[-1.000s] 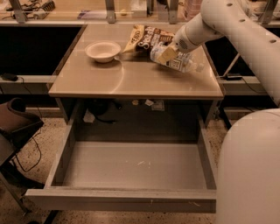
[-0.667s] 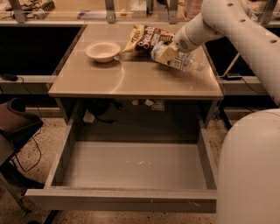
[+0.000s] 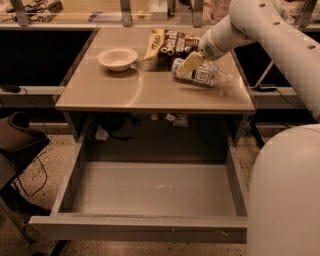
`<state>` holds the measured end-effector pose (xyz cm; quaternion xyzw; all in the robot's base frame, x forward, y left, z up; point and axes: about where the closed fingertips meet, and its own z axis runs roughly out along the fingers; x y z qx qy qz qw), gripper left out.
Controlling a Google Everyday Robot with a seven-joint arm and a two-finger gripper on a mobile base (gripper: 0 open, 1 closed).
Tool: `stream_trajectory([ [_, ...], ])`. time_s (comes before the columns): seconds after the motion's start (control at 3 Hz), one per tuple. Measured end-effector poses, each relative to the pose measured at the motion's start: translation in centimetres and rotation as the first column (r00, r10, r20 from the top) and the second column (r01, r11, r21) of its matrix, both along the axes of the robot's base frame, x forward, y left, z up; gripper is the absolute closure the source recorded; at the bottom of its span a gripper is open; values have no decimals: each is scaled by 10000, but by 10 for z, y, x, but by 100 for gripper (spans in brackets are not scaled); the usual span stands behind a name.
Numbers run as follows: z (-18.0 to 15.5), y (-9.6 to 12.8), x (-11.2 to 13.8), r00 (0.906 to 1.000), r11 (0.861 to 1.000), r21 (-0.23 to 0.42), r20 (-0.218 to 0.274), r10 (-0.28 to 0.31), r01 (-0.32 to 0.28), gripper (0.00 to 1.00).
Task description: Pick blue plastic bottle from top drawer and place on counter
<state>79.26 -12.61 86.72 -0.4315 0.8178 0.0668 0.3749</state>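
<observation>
The blue plastic bottle [image 3: 204, 75] lies on its side, cap to the right, at the right part of the beige counter [image 3: 150, 92]. My gripper [image 3: 188, 65] comes down from the upper right and is open over the bottle's left end, with one pale finger [image 3: 190, 62] across it. I cannot tell whether the bottle touches the counter. The top drawer [image 3: 150, 190] is pulled fully open below the counter and its grey floor holds nothing.
A white bowl [image 3: 117, 58] sits on the counter's left. A brown-and-yellow snack bag [image 3: 167, 44] lies just behind the bottle. A cluttered shelf with metal posts [image 3: 125, 9] runs along the back. A dark chair [image 3: 20, 142] stands at the left, my white body [image 3: 285, 195] at the right.
My gripper has barely moved; the bottle has moved slightly toward the counter's front. The drawer, bowl and bag have not moved.
</observation>
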Motion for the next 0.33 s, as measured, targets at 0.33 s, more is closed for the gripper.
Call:
stream_trajectory([
  [0.33,0,0,0,10000,10000,0,0,0,0,0],
])
